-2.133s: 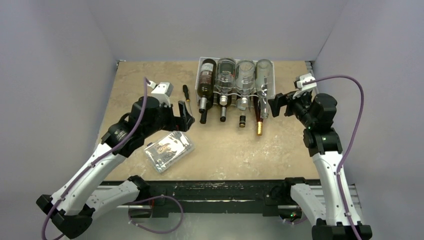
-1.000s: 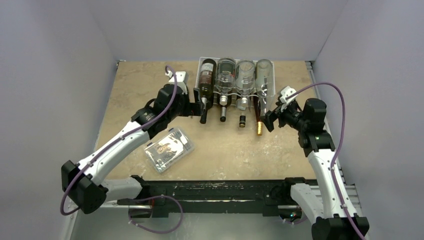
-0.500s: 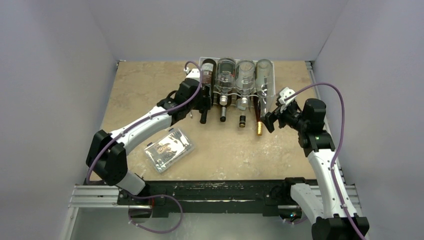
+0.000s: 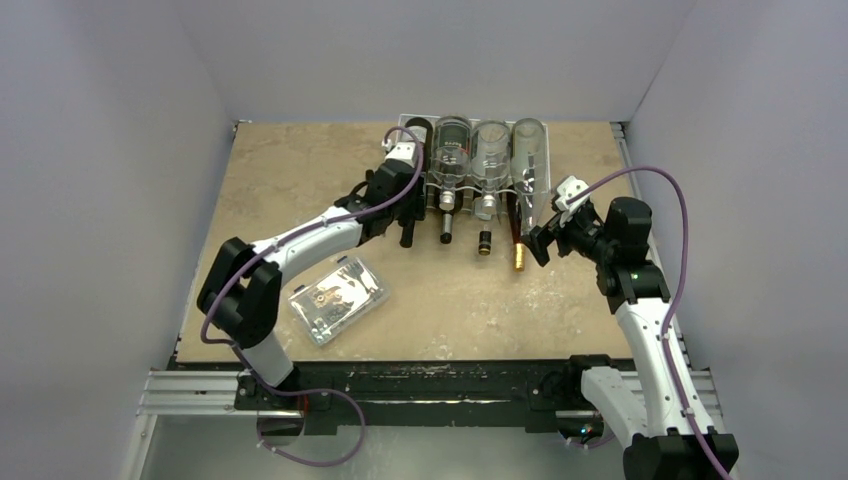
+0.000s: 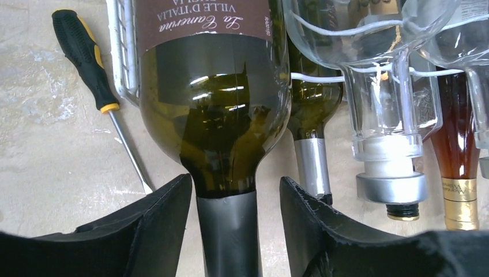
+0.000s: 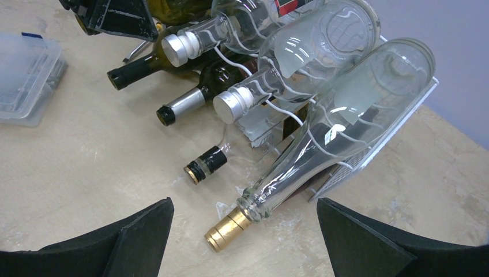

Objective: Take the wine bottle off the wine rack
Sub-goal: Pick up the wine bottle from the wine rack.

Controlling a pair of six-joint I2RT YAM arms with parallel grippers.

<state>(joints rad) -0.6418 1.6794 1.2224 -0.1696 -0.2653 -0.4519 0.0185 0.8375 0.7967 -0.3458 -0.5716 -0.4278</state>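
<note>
The left arm is now stretched out from beside the clear parts box (image 4: pixel 337 298) to the left end of the wine rack (image 5: pixel 118 63), and the left gripper (image 5: pixel 228 196) is drawn in from a wide spread to a narrow one. The right arm is seen almost where it was a second ago.

The step in hand is judged to be the grasp. The wine bottle (image 5: pixel 213 115), dark green with a brown label, is lying on its side in the leftmost slot of the rack, its grey-foiled neck sticking out over the near edge. That neck is flanked by the left fingers (image 5: pixel 164 213), with a slim gap visible on each side, so nothing is held yet. A screwdriver (image 5: pixel 81 52) is lying on the table just left of the rack.

The right gripper (image 6: pixel 243 203) is held wide apart and empty, near the clear bottle (image 6: pixel 346 109) at the rack's right end.

Next, the neck needs to be pinched firmly, and the bottle then drawn straight back along its own axis, clear of the wire and its neighbour.
</note>
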